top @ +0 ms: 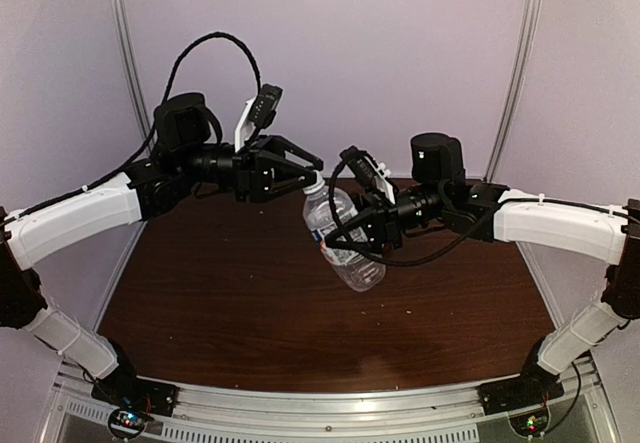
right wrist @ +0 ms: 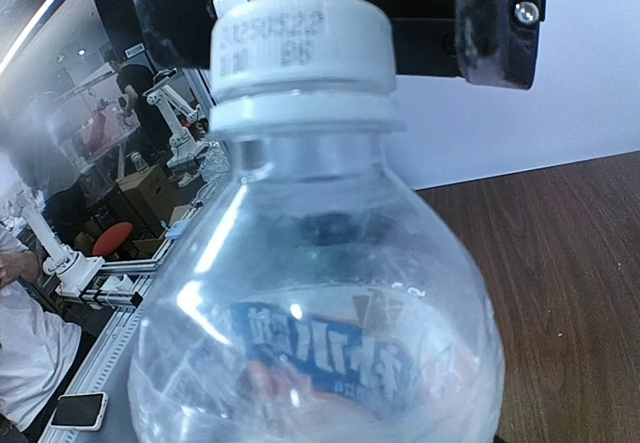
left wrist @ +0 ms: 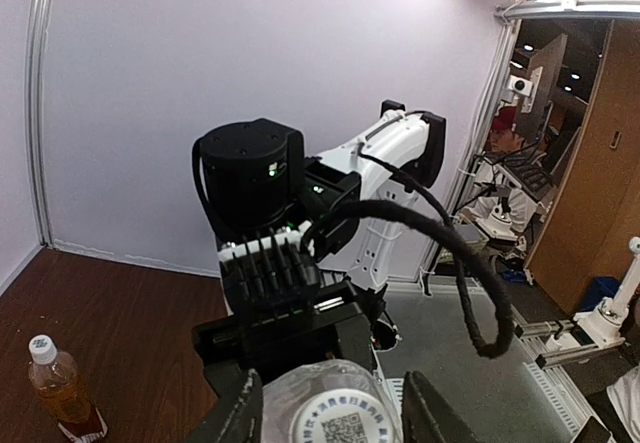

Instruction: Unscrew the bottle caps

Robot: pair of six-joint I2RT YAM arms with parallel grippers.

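A clear bottle [top: 343,241] with a white-blue label hangs tilted above the table, neck up and to the left. My right gripper [top: 360,231] is shut on its body. The bottle fills the right wrist view [right wrist: 320,323] and hides that gripper's own fingers. Its white bottle cap [top: 316,177] [right wrist: 300,48] sits between the fingers of my left gripper [top: 306,167] [left wrist: 335,408], which stands about half open, with a gap beside the cap [left wrist: 345,421]. A second bottle [left wrist: 62,391], with amber liquid and a white cap [left wrist: 41,345], stands upright on the table at the far left of the left wrist view.
The brown table [top: 220,293] is boxed in by pale purple walls with metal posts [top: 125,43]. The right arm's black wrist [left wrist: 250,178] and a looping cable [left wrist: 480,273] face the left wrist camera. Beyond the table's front side are people and workbenches [left wrist: 505,163].
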